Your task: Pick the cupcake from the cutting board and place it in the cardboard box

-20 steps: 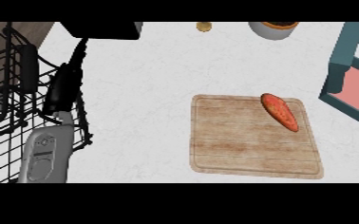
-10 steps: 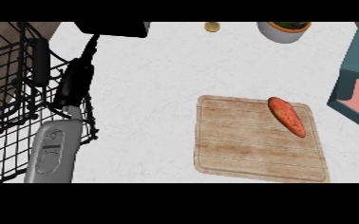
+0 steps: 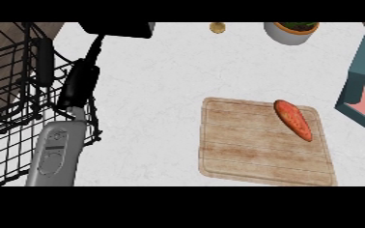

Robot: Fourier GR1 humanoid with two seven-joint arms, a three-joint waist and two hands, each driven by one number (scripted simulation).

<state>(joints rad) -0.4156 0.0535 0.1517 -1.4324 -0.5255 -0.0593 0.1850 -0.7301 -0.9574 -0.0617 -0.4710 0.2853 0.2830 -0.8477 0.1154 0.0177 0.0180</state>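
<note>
A wooden cutting board [image 3: 257, 154] lies at the lower right of the white counter. On its far right corner rests an elongated orange-red item [image 3: 294, 120] that looks more like a root vegetable than a cupcake. The cardboard box shows at the right edge. My left grey forearm [image 3: 55, 154] comes in at the lower left, and its black hand [image 3: 78, 84] lies against a black wire basket [image 3: 28, 125], far left of the board. My right hand is out of view.
The cardboard box, teal with a pink inside, is cut off at the right edge. A white pot with a plant [image 3: 288, 31] and a small tan object [image 3: 219, 27] stand at the back. A black block [image 3: 118, 28] sits at the top left.
The whole view has drifted slightly, so everything sits a bit further right and lower. The orange-red item has kept its place on the board. The left arm stays by the basket.
</note>
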